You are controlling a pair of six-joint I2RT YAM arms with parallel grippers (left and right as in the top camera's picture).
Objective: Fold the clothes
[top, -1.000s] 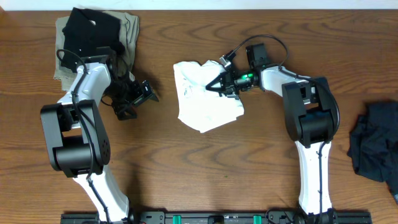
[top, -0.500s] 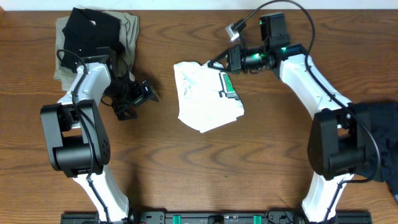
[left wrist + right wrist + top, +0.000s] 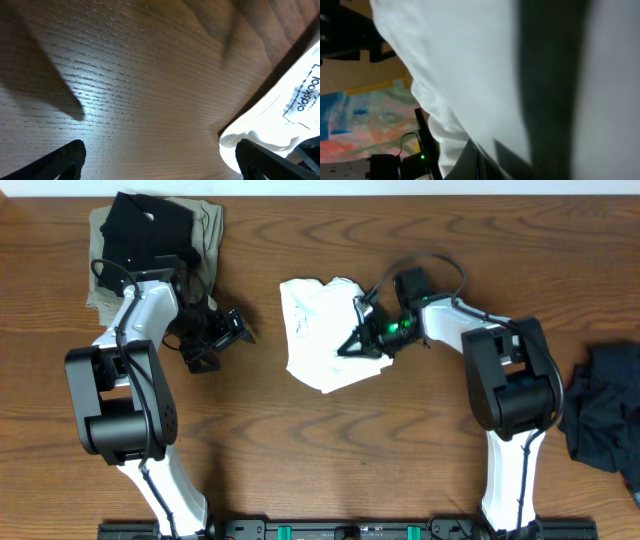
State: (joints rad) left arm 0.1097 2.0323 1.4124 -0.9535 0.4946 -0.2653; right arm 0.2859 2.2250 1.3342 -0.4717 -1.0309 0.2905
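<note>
**Overhead: right gripper (image 3: 350,351) is pressing, closed, onto the white T-shirt (image 3: 318,340)**

We are seeing the T-shirt lying bunched and wrinkled near the middle of the table (image 3: 330,460), between the two arms. A folded black shirt (image 3: 148,228) is sitting on a khaki-olive garment (image 3: 208,225) at the far left. A dark crumpled garment (image 3: 605,415) is lying at the right edge. All three are well apart from the white cloth. The right arm is reaching over the T-shirt's right side and hiding part of that edge.

The bundle's long axis is running from the far side to the near side, leaning slightly. The right fingers are standing together, tips on the fabric; we cannot tell whether any cloth is pinched between them. The left gripper (image 3: 224,345) is hanging spread wide just left of the T-shirt, and its wrist view is catching a printed label (image 3: 304,92) on the white cloth.

Half a second earlier the right gripper was up by the far right corner and a green tag was showing — now the tips are sitting lower on the right side and the tag is covered. The left arm is staying put.
</note>
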